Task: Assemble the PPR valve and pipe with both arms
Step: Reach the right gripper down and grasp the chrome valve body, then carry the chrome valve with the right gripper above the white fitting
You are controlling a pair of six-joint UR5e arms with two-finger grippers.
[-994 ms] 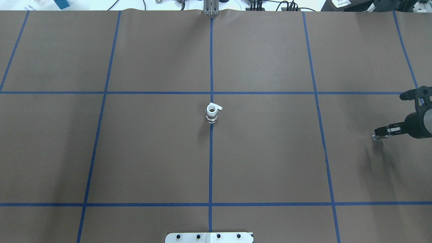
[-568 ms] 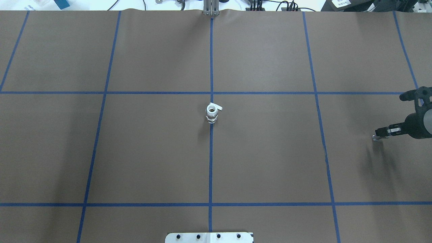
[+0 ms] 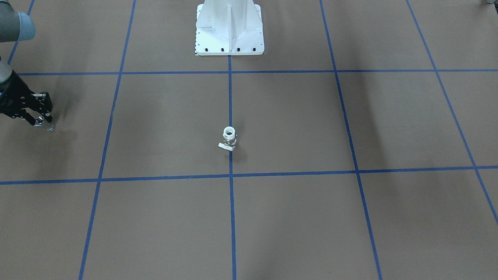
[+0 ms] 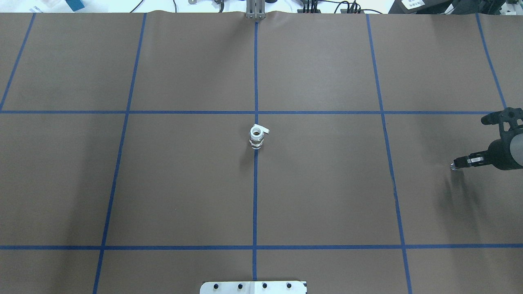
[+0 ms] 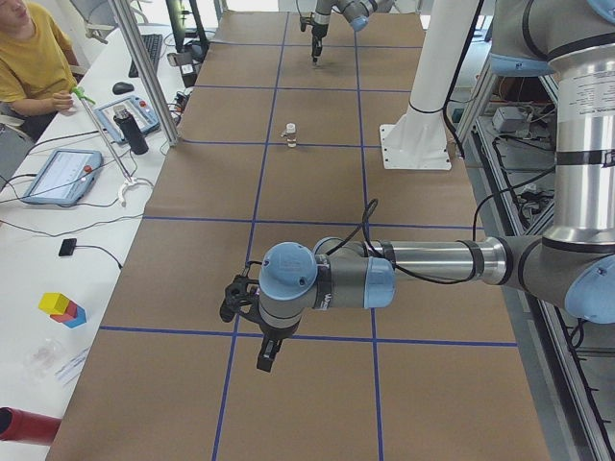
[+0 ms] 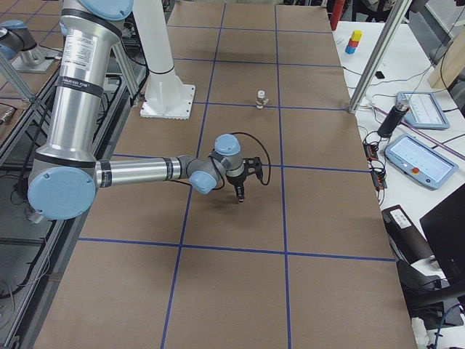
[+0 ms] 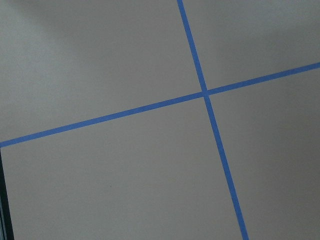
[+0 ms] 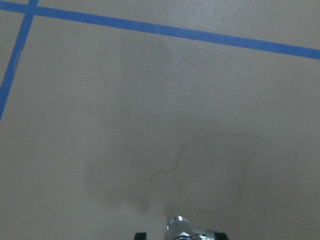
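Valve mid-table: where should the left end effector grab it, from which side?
Grip the valve by its metal middle, under the white collar, coming in low from the robot's left. It stands upright, mouth up, its tab pointing far-right, so that side is clear. That likely keeps the mouth free for the pipe in the right end effector.

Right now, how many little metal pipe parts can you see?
2. The valve stands in the middle, on the blue line. The pipe is between the closing right fingers, far off to the side. I see none hidden.
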